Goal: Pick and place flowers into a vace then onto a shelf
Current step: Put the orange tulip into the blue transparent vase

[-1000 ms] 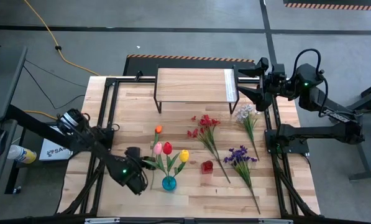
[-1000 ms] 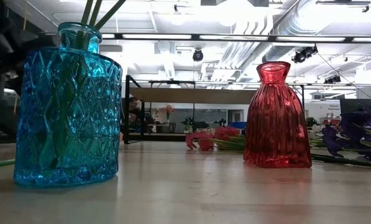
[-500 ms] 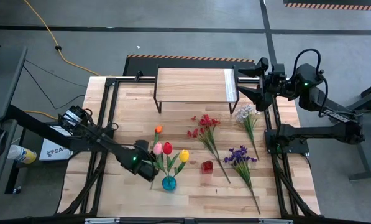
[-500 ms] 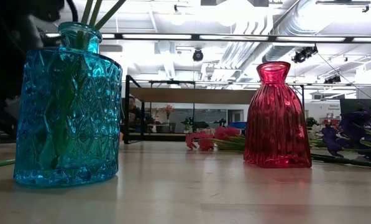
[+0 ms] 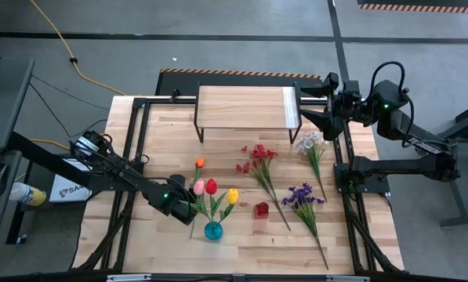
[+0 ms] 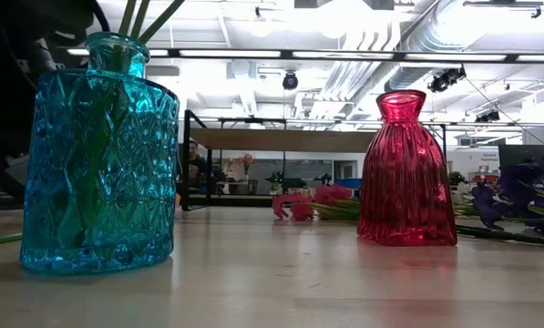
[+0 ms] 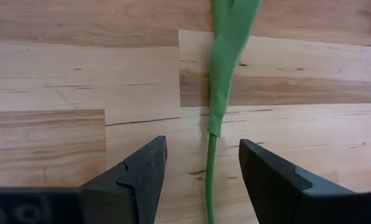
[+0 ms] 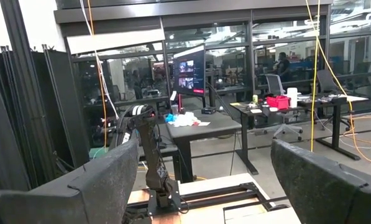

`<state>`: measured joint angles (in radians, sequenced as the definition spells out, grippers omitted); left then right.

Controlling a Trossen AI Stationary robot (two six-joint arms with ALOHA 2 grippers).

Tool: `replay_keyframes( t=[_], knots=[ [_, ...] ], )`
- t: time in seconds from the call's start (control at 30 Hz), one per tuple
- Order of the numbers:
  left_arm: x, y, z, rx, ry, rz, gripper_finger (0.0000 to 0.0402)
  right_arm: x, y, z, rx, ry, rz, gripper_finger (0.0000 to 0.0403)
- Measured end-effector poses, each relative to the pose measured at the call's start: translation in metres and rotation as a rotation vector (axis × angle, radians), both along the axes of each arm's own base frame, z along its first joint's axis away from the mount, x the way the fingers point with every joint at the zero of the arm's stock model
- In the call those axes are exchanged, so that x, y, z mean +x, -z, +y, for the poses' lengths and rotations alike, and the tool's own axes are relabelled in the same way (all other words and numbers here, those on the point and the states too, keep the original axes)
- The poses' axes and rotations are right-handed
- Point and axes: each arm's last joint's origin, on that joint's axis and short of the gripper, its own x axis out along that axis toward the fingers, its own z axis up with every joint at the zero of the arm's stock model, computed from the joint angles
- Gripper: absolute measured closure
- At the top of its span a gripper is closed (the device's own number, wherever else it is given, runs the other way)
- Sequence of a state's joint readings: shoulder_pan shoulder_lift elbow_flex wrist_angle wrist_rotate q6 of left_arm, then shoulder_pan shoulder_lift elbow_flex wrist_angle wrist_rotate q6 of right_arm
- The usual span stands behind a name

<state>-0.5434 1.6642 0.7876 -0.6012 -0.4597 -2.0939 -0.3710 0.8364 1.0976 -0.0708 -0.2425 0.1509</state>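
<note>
The left pincer [image 7: 201, 180] hangs low over the desk [image 5: 163, 133] with its jaws apart, a green stem [image 7: 211, 180] lying on the wood between them, ungripped. Just beside it stands the blue vase [image 5: 212, 230], holding pink, red and yellow tulips [image 5: 211, 186]; an orange tulip [image 5: 199, 163] lies close behind. Further along are a red vase [image 5: 261, 210], a red sprig [image 5: 259, 153], a purple sprig [image 5: 302, 195] and a white sprig [image 5: 310, 142]. The shelf [image 5: 245, 106] stands at the far edge. The right pincer [image 5: 306, 106] waits wide open beside the shelf's end.
</note>
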Motion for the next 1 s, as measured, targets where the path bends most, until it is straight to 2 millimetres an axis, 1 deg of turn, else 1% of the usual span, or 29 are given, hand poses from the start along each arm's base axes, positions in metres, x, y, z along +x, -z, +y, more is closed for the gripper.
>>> replay_keyframes(
  t=[0.83, 0.93, 1.0],
  knots=[
    [-0.0023, 0.0014, 0.0, -0.04, 0.006, 0.053, 0.0166, 0.0, 0.0001, 0.0, 0.006, -0.001, 0.0, 0.0049],
    [-0.0026, 0.0014, 0.0002, -0.039, 0.006, 0.057, 0.0177, 0.0, 0.0001, 0.0, 0.007, -0.001, 0.0, 0.0049],
    [-0.003, 0.0015, 0.0003, -0.041, 0.006, 0.063, 0.0197, 0.0, 0.0001, 0.0, 0.008, -0.001, 0.0, 0.0049]
  ],
)
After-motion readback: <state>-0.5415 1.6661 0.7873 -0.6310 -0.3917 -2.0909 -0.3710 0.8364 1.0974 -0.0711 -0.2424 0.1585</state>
